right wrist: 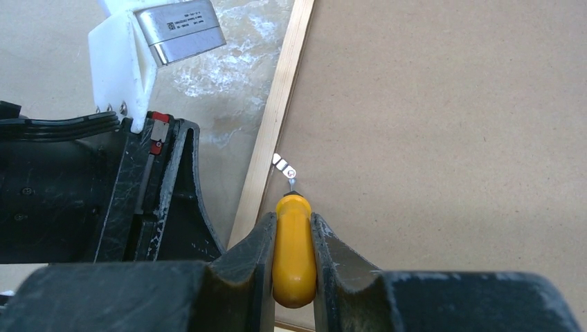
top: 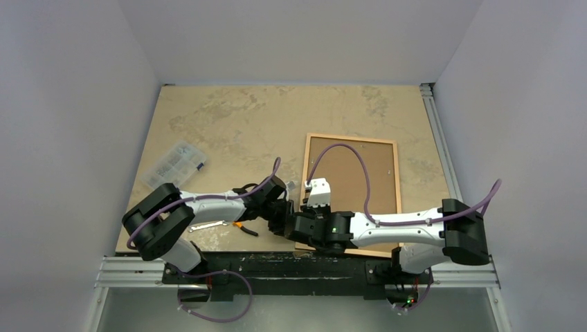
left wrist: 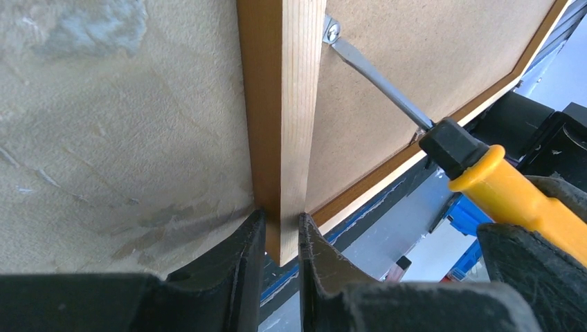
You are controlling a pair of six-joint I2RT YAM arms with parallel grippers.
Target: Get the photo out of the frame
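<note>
The frame (top: 351, 138) lies face down at the table's near right, and its orange-brown moulding also shows in the left wrist view (left wrist: 280, 104) and the right wrist view (right wrist: 277, 124). Only the photo's plain brown board back (top: 339, 187) (right wrist: 443, 138) shows; the print side is hidden. My left gripper (top: 282, 216) (left wrist: 280, 221) is shut on the frame's left moulding near its near corner. My right gripper (top: 302, 225) (right wrist: 294, 221) is shut on a yellow-handled screwdriver (right wrist: 294, 249) (left wrist: 512, 197), whose tip rests at a small metal clip (right wrist: 285, 166) (left wrist: 332, 31) on the board's left edge.
A clear plastic parts box (top: 174, 164) lies at the left. A metal wrench (top: 208, 225) and an orange-handled tool (top: 246, 229) lie near the left arm. Aluminium rails (top: 443, 152) run along the table's right and near edges. White walls enclose the table.
</note>
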